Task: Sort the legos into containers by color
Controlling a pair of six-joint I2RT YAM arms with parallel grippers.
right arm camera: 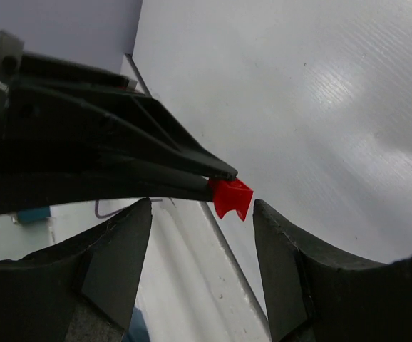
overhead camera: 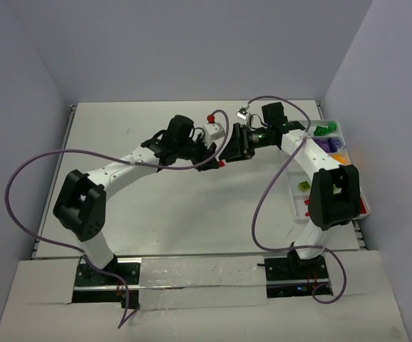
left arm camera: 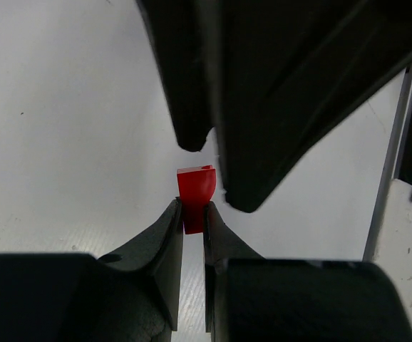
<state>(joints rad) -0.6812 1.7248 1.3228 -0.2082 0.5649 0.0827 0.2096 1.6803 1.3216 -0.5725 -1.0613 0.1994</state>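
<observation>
red lego (left arm camera: 194, 191) tight in closed left end effector (left arm camera: 192, 214), seemingly untouched inside open right end effector (right arm camera: 202, 208)

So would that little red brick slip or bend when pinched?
Probably stiff: the red brick shows crisp edges in the left gripper. Likely very light, being far smaller than that gripper. It may slip, since only one end is pinched.
</observation>
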